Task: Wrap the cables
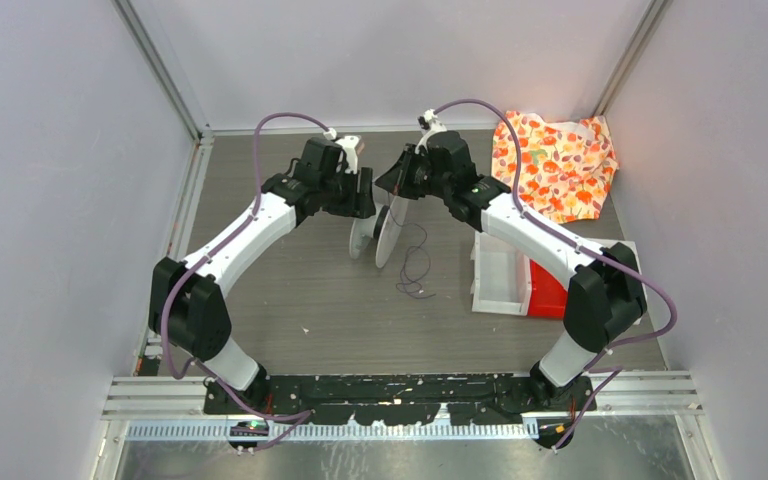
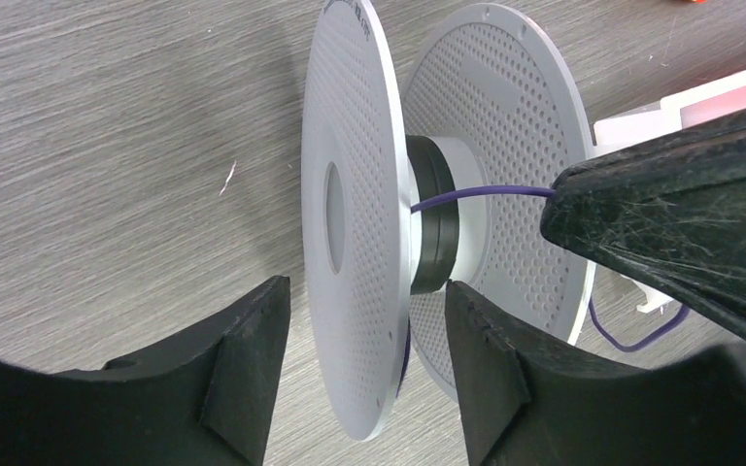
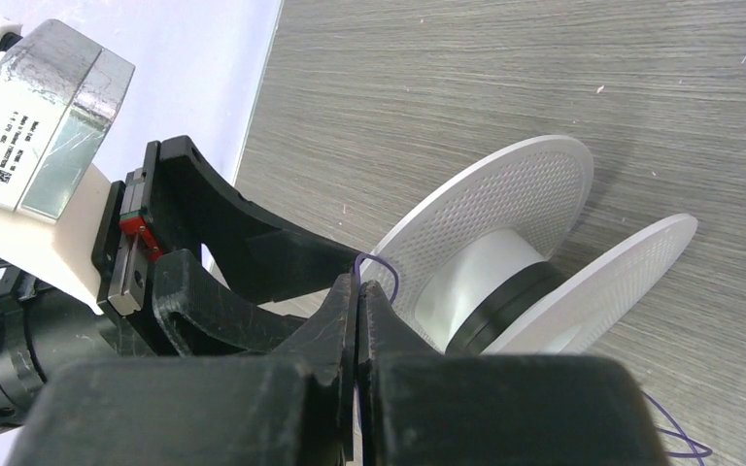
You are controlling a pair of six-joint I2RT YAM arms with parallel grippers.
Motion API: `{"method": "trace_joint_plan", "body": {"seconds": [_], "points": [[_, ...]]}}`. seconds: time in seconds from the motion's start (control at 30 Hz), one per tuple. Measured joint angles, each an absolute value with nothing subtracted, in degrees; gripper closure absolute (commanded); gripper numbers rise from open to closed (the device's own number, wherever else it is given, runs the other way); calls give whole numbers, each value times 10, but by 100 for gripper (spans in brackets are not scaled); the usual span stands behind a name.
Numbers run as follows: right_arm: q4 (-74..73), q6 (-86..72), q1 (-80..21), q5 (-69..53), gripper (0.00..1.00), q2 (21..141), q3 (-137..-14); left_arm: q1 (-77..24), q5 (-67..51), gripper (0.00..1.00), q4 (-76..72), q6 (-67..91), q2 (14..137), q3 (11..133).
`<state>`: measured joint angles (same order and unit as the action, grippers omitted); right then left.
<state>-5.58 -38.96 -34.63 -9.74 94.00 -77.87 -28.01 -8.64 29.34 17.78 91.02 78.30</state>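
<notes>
Arms rise from the near edge of the grey wood-grain worktop (image 1: 290, 300) and bend inward toward each other, the left arm (image 1: 250, 230) from the left and the right arm (image 1: 530, 235) from the right. Under the right arm, on the right side of the worktop, lies a white and red box (image 1: 500, 280). A little farther in, near the middle, loose loops of the cable (image 1: 415, 265), thin and dark purple, lie on the bare surface just on the near side of a spool (image 1: 375, 236). The spool is white, with two round perforated flanges set on edge and a pale hub ringed by a black band (image 2: 434, 223). The left gripper (image 2: 367, 289) reaches it from the left, its jaws released and spread wide astride the nearer flange, one finger outside the flange and the other in the gap between the two flanges; the left wrist view shows a sliver of space on either side of the flange, though whether a finger touches it lower down cannot be told. The right gripper (image 3: 359, 291) hovers close beside the spool on its right, jaws clenched on the cable, a small loop of which pokes out above the pinched fingertips. From that pinch a short stretch of cable curves slackly out over the hub, passing across the black band. Beyond both grippers, in the far right corner, lies a crumpled cloth (image 1: 555, 165) printed with orange and yellow leaves, well apart from the spool.
</notes>
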Motion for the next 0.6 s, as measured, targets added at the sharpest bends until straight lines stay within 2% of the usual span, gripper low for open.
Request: {"method": "trace_joint_plan", "body": {"seconds": [0.37, 0.6], "points": [[-47, -395, -346, -102, 99, 940, -779, -280, -91, 49, 293, 178, 910, 783], [-46, -396, -346, -103, 99, 941, -779, -280, -91, 60, 293, 178, 910, 783]]}}
